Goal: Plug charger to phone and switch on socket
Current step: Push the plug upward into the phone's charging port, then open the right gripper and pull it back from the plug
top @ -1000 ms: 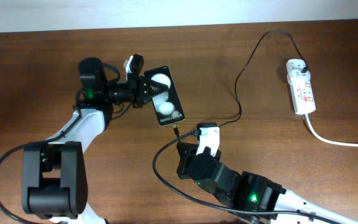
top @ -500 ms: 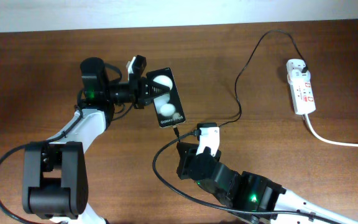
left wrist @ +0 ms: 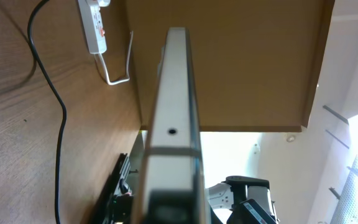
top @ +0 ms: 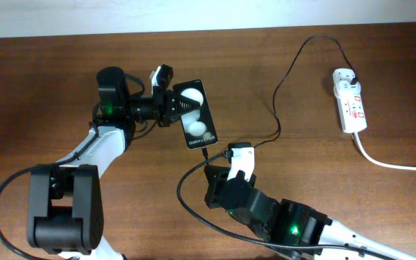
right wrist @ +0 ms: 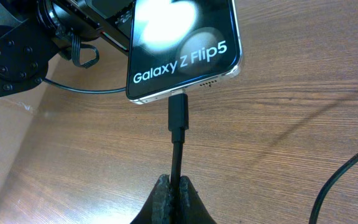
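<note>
- The Galaxy Z Flip5 phone (right wrist: 182, 43) is around the middle of the bench, a little toward the far edge. The left gripper (top: 173, 106) is clamped on its side.
- The right gripper (right wrist: 173, 186) is pinched together on the charger cable (right wrist: 176, 155), just behind the USB-C connector (right wrist: 178, 115).
- The connector is lined up with the port in the phone's lower edge and its tip meets that edge. I cannot tell whether it is fully seated; a sliver of metal shows at the mouth, so I judge it at most partly in.
- The charger's black plug (top: 352, 75) sits in the far end of the power strip (top: 350, 100), near the right edge toward the far right corner. That end seems done.
- The strip's red switches (top: 355, 108) are too small to read as on or off, and neither gripper is near them.
- Left to do, as I judge it: push the connector home, let go, then press the socket switch.
</note>
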`<state>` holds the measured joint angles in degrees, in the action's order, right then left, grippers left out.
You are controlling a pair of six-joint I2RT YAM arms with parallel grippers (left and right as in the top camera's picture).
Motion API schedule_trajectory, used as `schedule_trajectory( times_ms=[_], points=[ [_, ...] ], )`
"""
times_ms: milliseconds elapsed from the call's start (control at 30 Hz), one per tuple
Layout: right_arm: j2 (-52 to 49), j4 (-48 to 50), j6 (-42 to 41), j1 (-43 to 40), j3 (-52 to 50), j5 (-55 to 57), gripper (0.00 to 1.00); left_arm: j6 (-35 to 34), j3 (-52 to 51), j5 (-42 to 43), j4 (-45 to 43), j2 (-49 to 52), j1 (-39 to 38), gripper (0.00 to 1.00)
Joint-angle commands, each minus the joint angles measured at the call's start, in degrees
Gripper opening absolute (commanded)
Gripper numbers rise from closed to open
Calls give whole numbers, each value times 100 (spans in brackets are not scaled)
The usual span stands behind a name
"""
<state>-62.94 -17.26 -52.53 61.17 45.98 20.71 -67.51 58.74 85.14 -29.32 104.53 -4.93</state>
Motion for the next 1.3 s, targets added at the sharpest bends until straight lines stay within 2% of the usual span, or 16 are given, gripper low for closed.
schedule_trajectory(
  times_ms=[0,133,267,367,467,500,600,633,667,733,833,867,900,967,1000,1267],
  points=[
    [42,46,-24,-17,107,361,4,232,98,313,-22,-50,-35,0],
    [17,621,654,-17,107,570,4,424,96,496,-20,-50,-35,0],
    [-391,1064,883,-17,107,608,4,424,96,496,-22,-50,-142,0],
    [-389,798,1172,-15,109,474,7,745,96,494,-37,-50,-205,0],
    [-31,229,1187,-15,109,389,17,741,96,483,-350,-50,-205,0],
    [203,-15,1187,-15,109,391,24,739,96,446,-348,-50,-205,0],
    [656,-490,1185,-11,109,186,35,737,96,221,-343,-50,-205,0],
    [625,-509,1185,-9,109,2,46,647,96,24,-341,-50,-205,0],
    [455,-509,1185,-7,109,-13,51,522,96,-96,-341,-50,-205,0],
    [59,-455,1182,-7,109,-13,51,522,96,-92,-339,-50,-205,0],
    [-273,-354,1185,-7,109,304,43,522,96,-26,-339,-50,-205,0],
    [-275,-243,1187,-11,109,483,38,522,96,22,-339,-50,-205,0],
    [-275,-125,1187,-15,109,664,25,525,96,140,-339,-50,-205,0],
    [-361,52,1189,-17,109,699,8,525,96,345,-339,-50,-208,0],
    [-420,302,1471,-17,109,699,4,522,96,472,-295,-50,-208,0],
    [-540,793,1932,-120,109,866,4,223,87,505,-103,-55,-516,0]
  ],
)
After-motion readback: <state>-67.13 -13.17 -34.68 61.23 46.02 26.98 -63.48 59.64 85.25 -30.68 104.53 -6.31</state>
